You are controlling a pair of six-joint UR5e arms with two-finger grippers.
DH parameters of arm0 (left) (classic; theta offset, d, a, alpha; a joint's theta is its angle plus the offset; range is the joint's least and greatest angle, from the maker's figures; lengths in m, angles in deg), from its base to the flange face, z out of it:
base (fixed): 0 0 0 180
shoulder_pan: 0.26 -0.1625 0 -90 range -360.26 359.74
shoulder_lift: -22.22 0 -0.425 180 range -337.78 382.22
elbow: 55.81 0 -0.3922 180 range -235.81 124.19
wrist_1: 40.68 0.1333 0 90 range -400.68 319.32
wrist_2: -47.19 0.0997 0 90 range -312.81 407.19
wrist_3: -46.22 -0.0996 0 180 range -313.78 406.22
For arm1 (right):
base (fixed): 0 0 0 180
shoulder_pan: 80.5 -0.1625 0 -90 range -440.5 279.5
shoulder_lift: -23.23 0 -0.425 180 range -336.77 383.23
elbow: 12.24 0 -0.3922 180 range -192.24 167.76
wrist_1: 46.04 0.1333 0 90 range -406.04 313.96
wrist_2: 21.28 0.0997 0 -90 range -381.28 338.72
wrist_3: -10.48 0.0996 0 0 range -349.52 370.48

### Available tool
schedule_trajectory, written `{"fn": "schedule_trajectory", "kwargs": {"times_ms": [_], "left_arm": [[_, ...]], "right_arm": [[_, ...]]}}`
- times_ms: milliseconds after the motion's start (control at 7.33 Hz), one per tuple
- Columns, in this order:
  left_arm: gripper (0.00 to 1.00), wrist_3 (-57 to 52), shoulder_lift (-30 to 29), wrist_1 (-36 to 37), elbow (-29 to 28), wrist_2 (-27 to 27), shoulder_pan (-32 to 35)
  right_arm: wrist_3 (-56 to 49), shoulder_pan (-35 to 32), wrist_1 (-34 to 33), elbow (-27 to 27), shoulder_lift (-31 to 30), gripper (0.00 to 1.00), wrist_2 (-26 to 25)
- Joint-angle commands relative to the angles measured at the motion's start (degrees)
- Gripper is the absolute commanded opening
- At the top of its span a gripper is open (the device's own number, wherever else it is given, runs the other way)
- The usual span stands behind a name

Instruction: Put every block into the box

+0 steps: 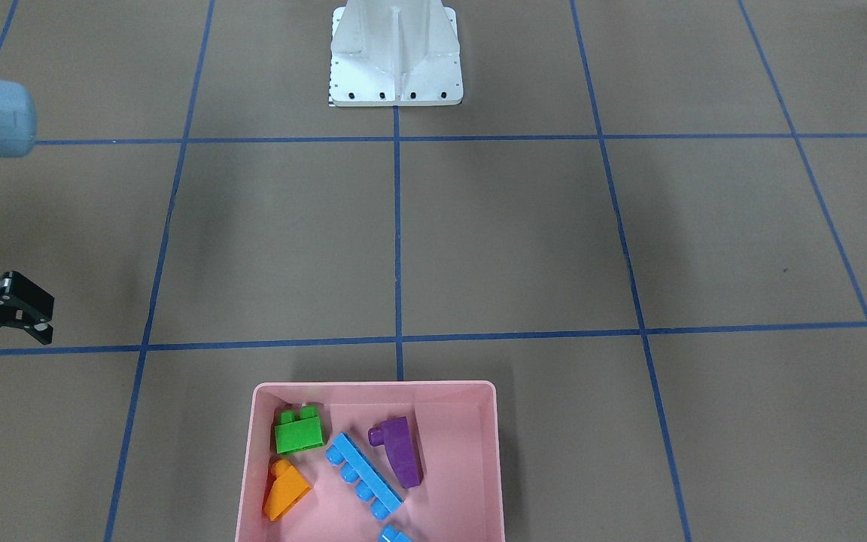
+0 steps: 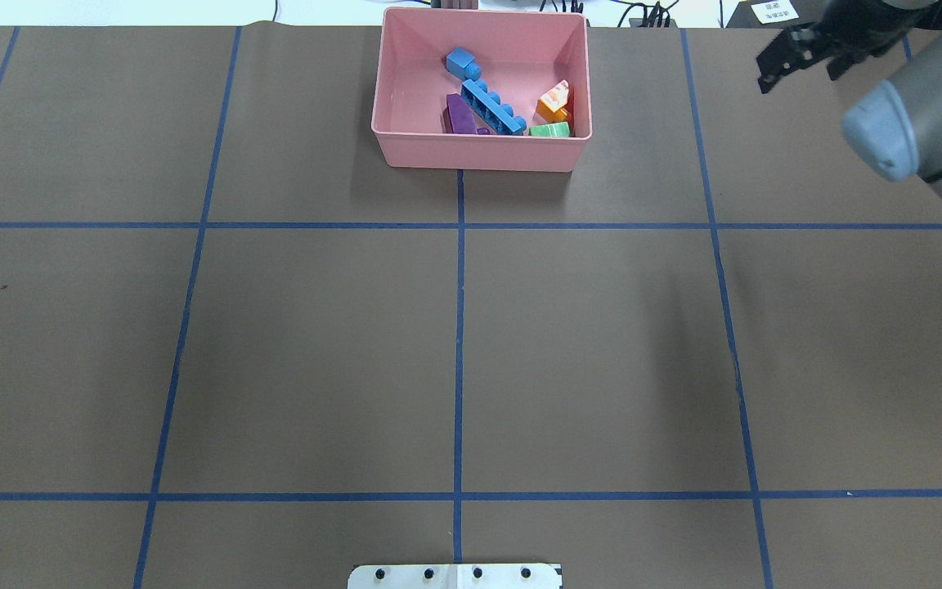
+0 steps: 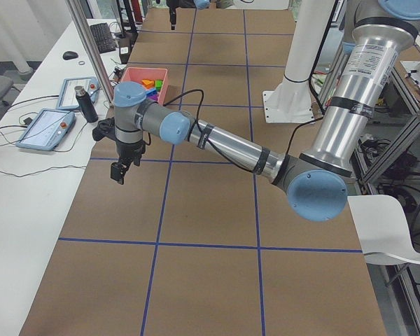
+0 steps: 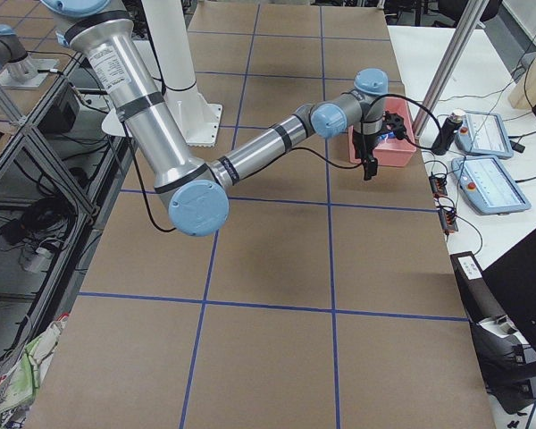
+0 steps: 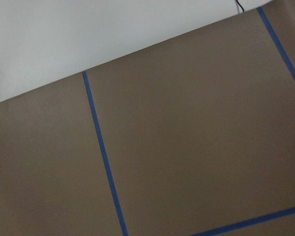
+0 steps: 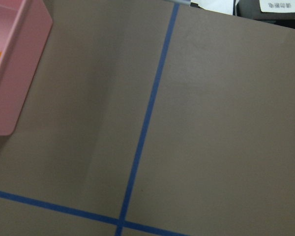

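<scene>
Already the glossy studded bricks (image 2: 491,106) lie inside the round-cornered pink tray (image 2: 479,153) at the table's (image 2: 316,352) far edge, right gripper (image 1: 46,318) spread wide well aside, left gripper's (image 3: 119,175) fingers wide open too.

Box (image 2: 479,154): smooth pink plastic, faintly glossy. Blocks (image 1: 364,476): bright moulded plastic with a light sheen. Table covering (image 2: 316,352): matt brown sheet (paper-like; exact material unclear), crossed by blue tape lines (image 2: 459,327). Robot base (image 1: 396,68): white-coated metal, satin.

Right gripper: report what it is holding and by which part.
Nothing. The right gripper hangs with its jaws apart and empty, off to the side of the shallow pink plastic tray.
</scene>
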Motion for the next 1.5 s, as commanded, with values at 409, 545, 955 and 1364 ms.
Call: {"fn": "schedule_trajectory", "kwargs": {"times_ms": [409, 545, 955, 1364], "left_arm": [[1.00, -5.72, 12.64, 1.51, 6.68, -2.06, 3.26], [1.00, -5.72, 15.88, -0.15, 7.20, -1.89, 3.26], [1.00, -5.28, 16.35, -0.78, 3.44, -2.41, 3.26], [1.00, -5.28, 16.78, -0.87, 0.36, -2.85, 3.43]], "right_arm": [[-1.09, -13.04, 0.68, -3.49, -16.94, 1.00, 3.51], [-5.71, -18.05, 0.86, -2.44, -20.18, 1.00, 10.98], [-20.69, -26.35, 0.85, -2.43, -30.47, 1.00, 13.87], [-25.53, -28.64, 0.77, -2.35, -34.09, 1.00, 14.40]]}}
